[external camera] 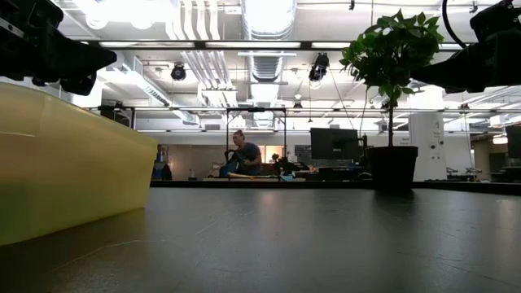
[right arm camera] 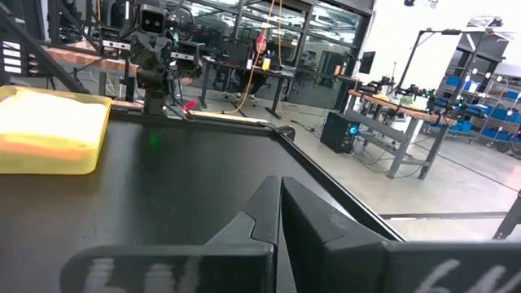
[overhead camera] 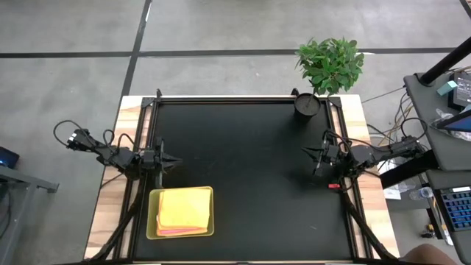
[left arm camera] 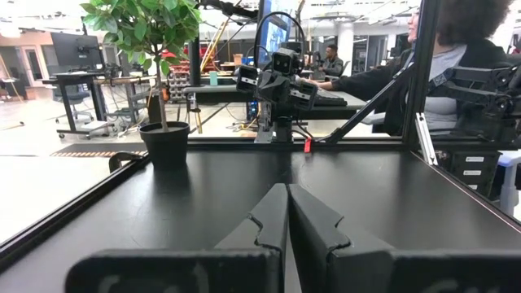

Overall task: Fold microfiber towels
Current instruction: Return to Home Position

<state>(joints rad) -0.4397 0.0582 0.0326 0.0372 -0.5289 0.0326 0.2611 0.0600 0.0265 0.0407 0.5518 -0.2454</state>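
An open workshop hall around the potted plant (overhead camera: pixel 329 66)

The plant stands at the black table's (overhead camera: pixel 243 147) back edge. Beyond it lies grey concrete floor (overhead camera: pixel 73 29) crossed by dark lines. Above it, in the low view, run white ducts (external camera: pixel 195 37) and bright ceiling lights (external camera: pixel 269 12). Behind it sits a dark monitor (external camera: pixel 334 143), with a seated person (external camera: pixel 244 155) farther off to its left. Right of it, from above, a cluttered grey desk (overhead camera: pixel 427 99) trails cables.
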